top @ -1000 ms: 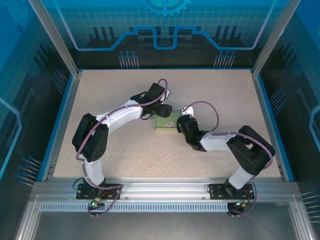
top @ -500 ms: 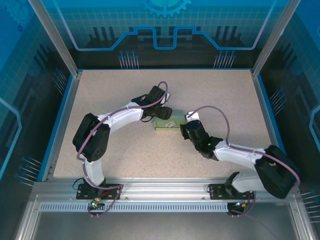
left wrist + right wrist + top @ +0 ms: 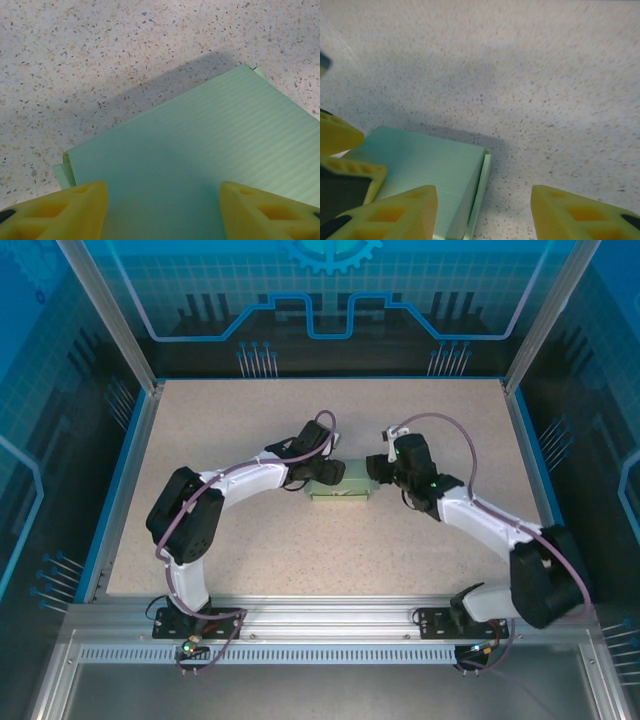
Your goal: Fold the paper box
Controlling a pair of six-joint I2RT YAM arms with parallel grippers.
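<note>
The paper box [image 3: 340, 490] is a small, flat, pale mint-green rectangular box lying on the speckled table near the middle. My left gripper [image 3: 328, 472] hangs over its left half. In the left wrist view the box's ribbed top [image 3: 200, 150] spreads under the open left gripper [image 3: 162, 212], whose yellow fingertips [image 3: 65, 210] stand wide apart with nothing clamped between them. My right gripper [image 3: 378, 468] sits at the box's right end. In the right wrist view it [image 3: 485, 215] is open, and the box's right edge with a thin protruding flap [image 3: 481, 195] lies between its fingers.
The speckled tabletop [image 3: 250, 420] stretches bare all round the box. Blue-edged rails and the enclosure's aluminium posts [image 3: 530, 340] bound it. In the right wrist view the left gripper's yellow fingers [image 3: 340, 137] hover over the box at the far left.
The right arm swung from the box's near side round to its right end, and its jaws opened wider. The left arm shifted only slightly over the box.
</note>
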